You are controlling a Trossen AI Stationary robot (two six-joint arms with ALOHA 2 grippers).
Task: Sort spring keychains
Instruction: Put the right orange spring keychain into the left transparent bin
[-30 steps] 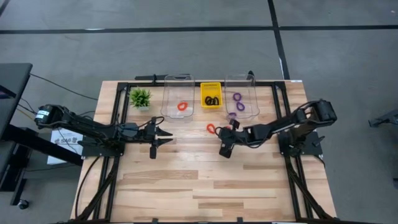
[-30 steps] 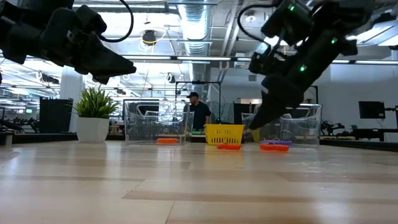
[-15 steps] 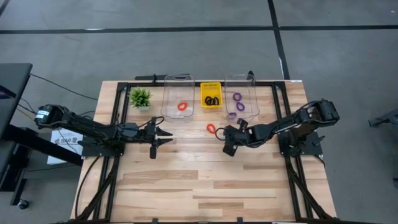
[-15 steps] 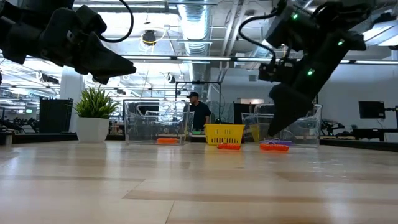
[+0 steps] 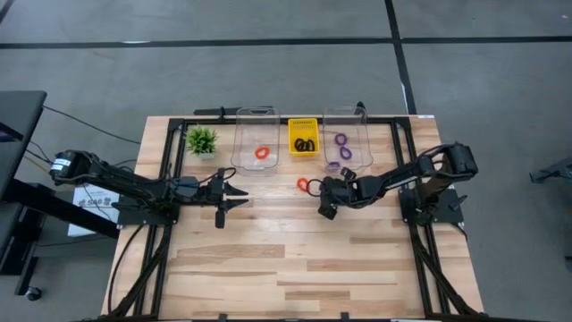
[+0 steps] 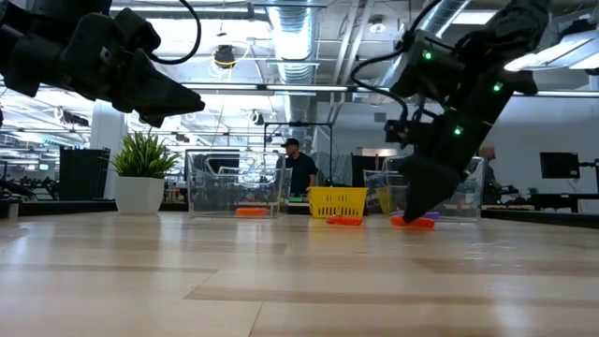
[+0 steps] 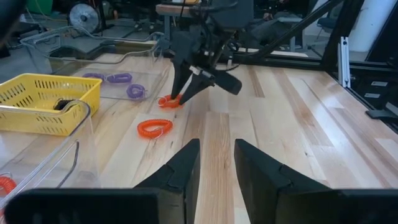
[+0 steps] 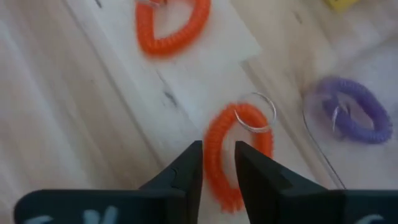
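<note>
My right gripper (image 5: 325,210) stands low over a red spring keychain (image 8: 239,149) with a metal ring, which lies on the table in front of the right clear bin (image 5: 346,134). A second red keychain (image 5: 304,185) lies on the table to its left. The left clear bin (image 5: 256,134) holds a red keychain (image 5: 262,152), the yellow basket (image 5: 303,131) holds black ones (image 5: 304,144), and the right bin holds purple ones (image 5: 342,140). My left gripper (image 5: 246,199) waits part open and empty at the table's left. My right gripper has one side of the red keychain's coiled loop (image 8: 214,158) between its two fingers. The fingers slant down from the table's right and near side. The keychain lies flat on the table (image 6: 412,222), with its ring end away from the fingers.
A small green plant (image 5: 202,139) stands at the far left beside the bins. The black frame rails (image 5: 174,170) run along both table sides. The near half of the wooden table (image 5: 295,268) is bare. A person (image 6: 298,173) stands in the room behind.
My right gripper has come down toward the table and a little toward the far edge, onto the red keychain in front of the right bin. The keychains have stayed where they were.
</note>
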